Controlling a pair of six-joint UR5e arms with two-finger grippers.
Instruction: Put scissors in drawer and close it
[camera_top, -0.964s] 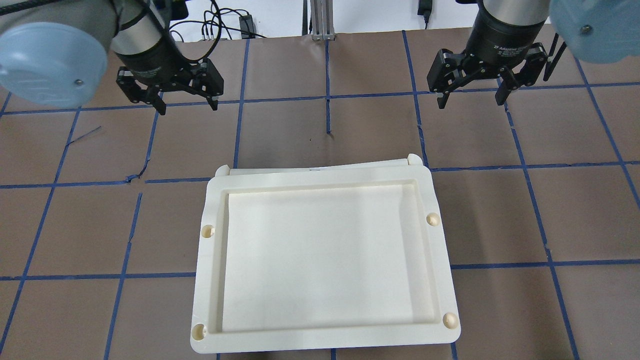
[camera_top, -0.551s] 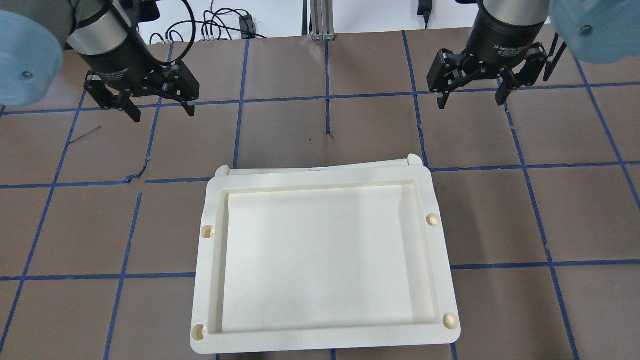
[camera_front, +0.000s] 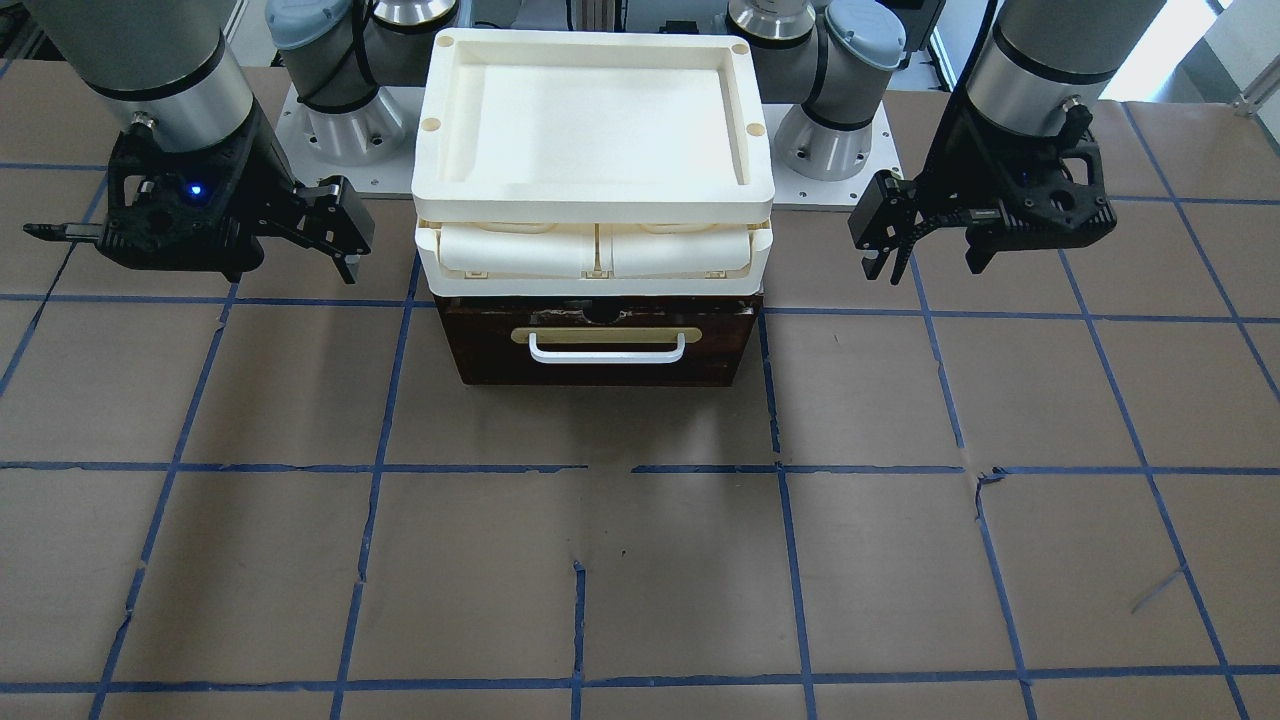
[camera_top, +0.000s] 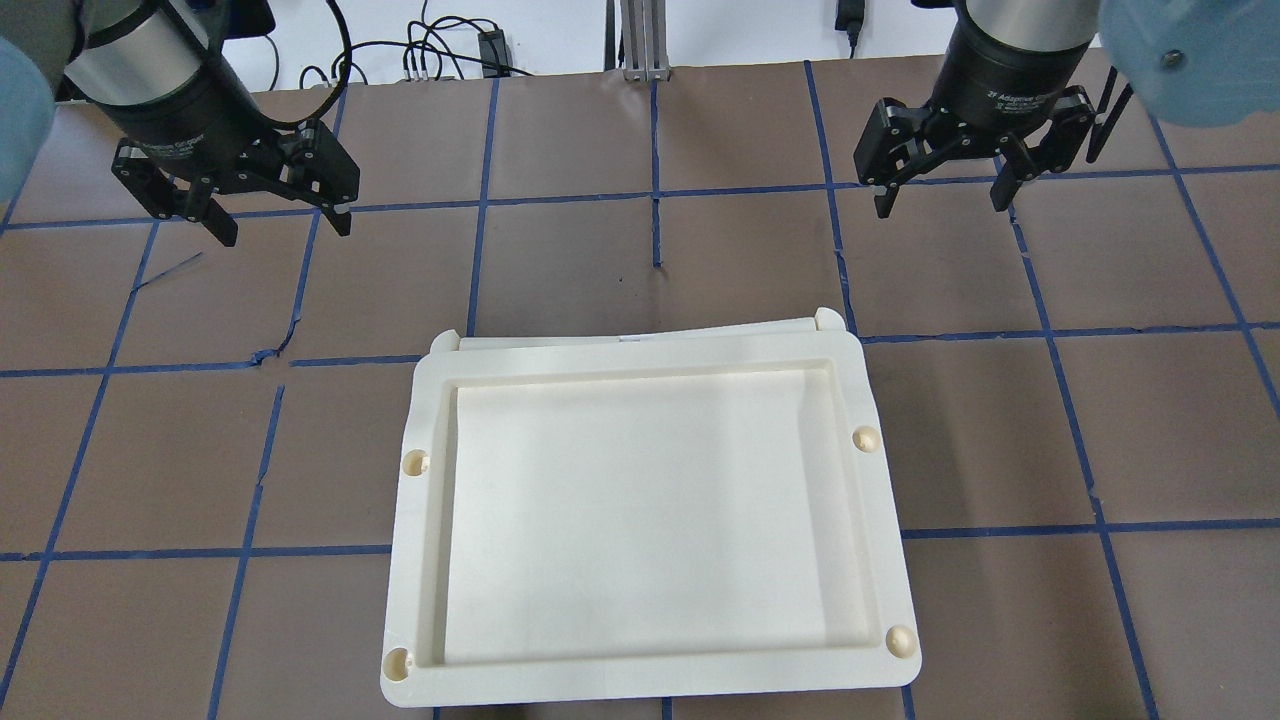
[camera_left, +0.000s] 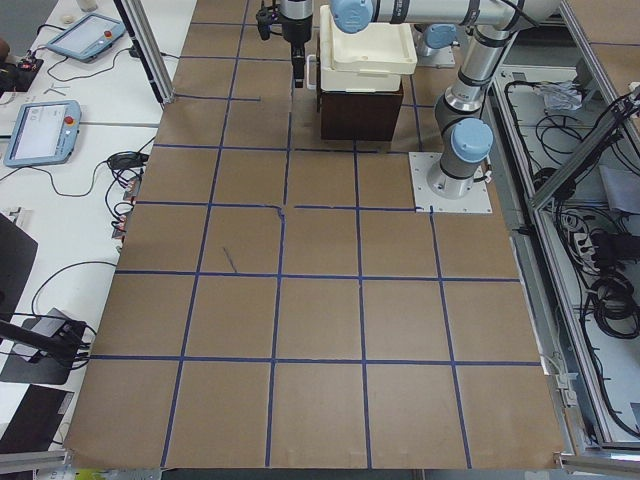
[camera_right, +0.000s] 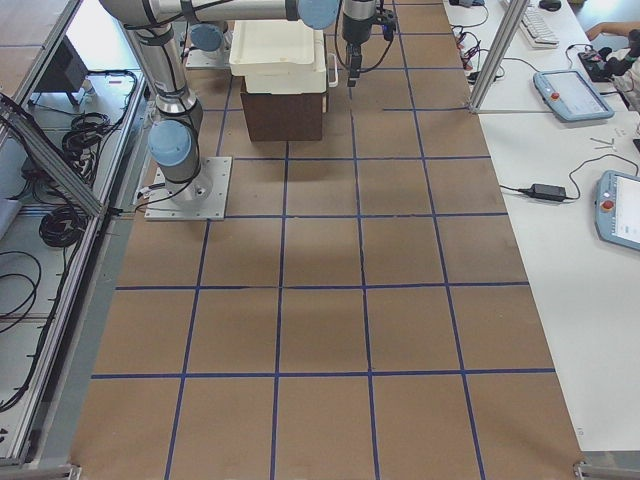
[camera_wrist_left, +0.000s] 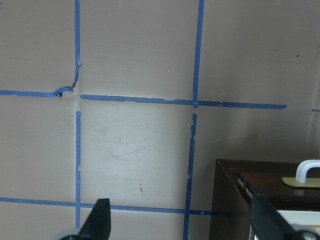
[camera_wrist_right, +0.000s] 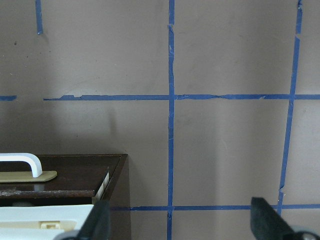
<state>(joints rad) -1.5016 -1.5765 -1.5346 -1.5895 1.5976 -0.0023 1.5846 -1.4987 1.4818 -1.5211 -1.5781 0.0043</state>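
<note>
The drawer (camera_front: 480, 350) sat pushed in under the stacked cream trays (camera_front: 595, 205), its dark front facing the operators' side, w/ the white bar handle (camera_front: 607, 359) below the brass plate (camera_front: 600, 335) (scissors not to be seen in any view). It lay between the two claws and apart from both. In the L wrist view the drawer's front corner showed at lower right; in the R wrist view it showed at lower left. The left gripper (camera_top: 285, 232) hung above the table (camera_top: 1000, 430), well off to the drawer's side, fingers spread wide, holding and touching nothing. The right gripper (camera_top: 942, 205) hung on the opposite side, also spread wide, w/ only brown table surface showing between its fingers. The trays overhung the drawer from above, so the overhead view showed only the top tray. Blue tape lines (camera_top: 560, 197) crossed the table in a grid under both claws.
</note>
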